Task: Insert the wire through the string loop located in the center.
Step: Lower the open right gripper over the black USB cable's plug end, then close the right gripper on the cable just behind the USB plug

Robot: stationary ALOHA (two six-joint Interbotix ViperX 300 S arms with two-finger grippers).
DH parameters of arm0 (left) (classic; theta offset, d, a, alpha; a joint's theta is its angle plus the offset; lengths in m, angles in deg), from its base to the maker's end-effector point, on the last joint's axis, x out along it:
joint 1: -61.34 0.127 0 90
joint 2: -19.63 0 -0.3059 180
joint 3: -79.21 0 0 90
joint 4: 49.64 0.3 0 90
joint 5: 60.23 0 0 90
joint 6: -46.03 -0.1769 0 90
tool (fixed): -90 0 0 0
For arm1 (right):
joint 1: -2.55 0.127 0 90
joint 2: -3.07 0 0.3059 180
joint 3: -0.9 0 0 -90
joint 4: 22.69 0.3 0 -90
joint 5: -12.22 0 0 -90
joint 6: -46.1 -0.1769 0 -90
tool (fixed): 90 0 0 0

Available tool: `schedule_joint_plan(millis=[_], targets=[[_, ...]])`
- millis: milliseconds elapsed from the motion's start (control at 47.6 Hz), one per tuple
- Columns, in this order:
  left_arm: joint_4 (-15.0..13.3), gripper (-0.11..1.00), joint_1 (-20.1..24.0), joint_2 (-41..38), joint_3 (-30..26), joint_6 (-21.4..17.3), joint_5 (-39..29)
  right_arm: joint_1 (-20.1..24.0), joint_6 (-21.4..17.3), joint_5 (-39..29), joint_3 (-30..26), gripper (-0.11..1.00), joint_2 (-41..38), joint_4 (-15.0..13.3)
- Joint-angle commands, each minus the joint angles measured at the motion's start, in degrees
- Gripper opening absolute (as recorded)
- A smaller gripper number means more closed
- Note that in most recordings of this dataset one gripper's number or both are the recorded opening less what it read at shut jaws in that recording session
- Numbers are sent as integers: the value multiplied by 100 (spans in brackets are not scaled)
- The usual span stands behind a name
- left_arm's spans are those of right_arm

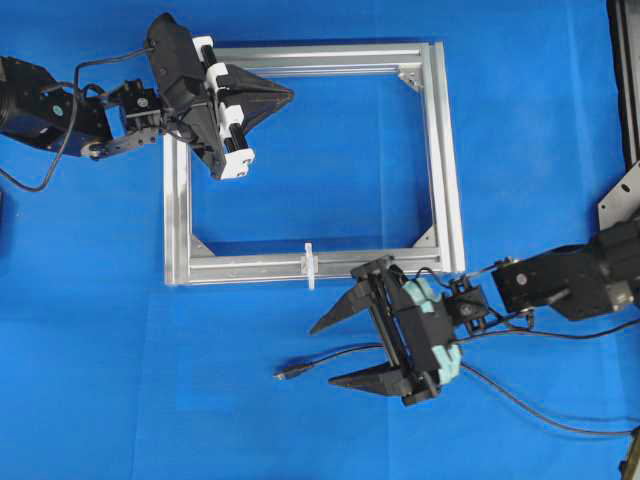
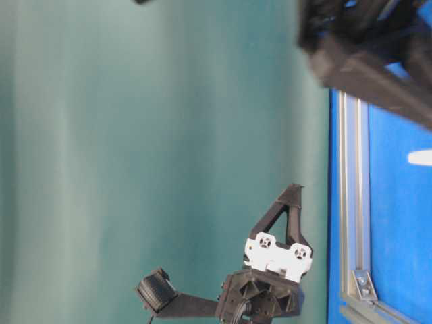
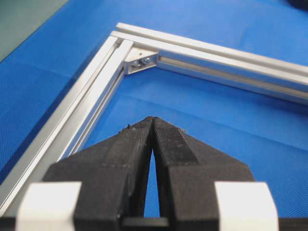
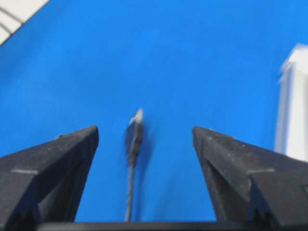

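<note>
The wire [image 1: 340, 356] is a thin black cable lying on the blue mat, ending in a small plug tip [image 1: 285, 375]. In the right wrist view the plug [image 4: 134, 130] lies between my fingers. My right gripper [image 1: 332, 352] is open and empty, straddling the wire above the mat. The string loop [image 1: 309, 264] is a tiny white tie standing across the frame's near aluminium bar [image 1: 250, 268]. My left gripper [image 1: 290, 95] is shut and empty, hovering over the frame's upper left part; in the left wrist view its tips [image 3: 152, 119] meet.
The silver rectangular frame [image 1: 443, 150] lies on the blue mat, with corner brackets [image 3: 142, 60] inside its corners. Part of another metal piece [image 1: 620, 195] shows at the right edge. The wire trails off to the lower right [image 1: 540, 410].
</note>
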Motion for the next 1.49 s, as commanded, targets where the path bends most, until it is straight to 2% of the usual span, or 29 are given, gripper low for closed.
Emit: schedule_joint_plan(millis=[0, 147, 693, 798, 883, 1051, 1156, 1198, 1471], targets=[[9, 0, -18, 158, -35, -9, 35, 53, -149, 53, -114, 76, -88, 26], [18, 0, -18, 158, -35, -9, 26, 62, -316, 62, -149, 76, -360, 97], [9, 0, -18, 167, 18, -9, 18, 62, -334, 105, -299, 74, -747, 308], [18, 0, -18, 167, 18, -9, 18, 62, -334, 97, -308, 70, -747, 308], [18, 0, -18, 167, 18, -9, 18, 62, -334, 97, -308, 61, -747, 308], [18, 0, -18, 167, 18, -9, 18, 62, -308, 79, -308, 20, -747, 308], [18, 0, -18, 167, 18, -9, 18, 62, -299, 79, -308, 1, -747, 299], [18, 0, -18, 167, 18, -9, 18, 62, -299, 79, -308, -2, -747, 299], [9, 0, -18, 167, 18, -9, 18, 62, -299, 70, -316, -2, -747, 290]])
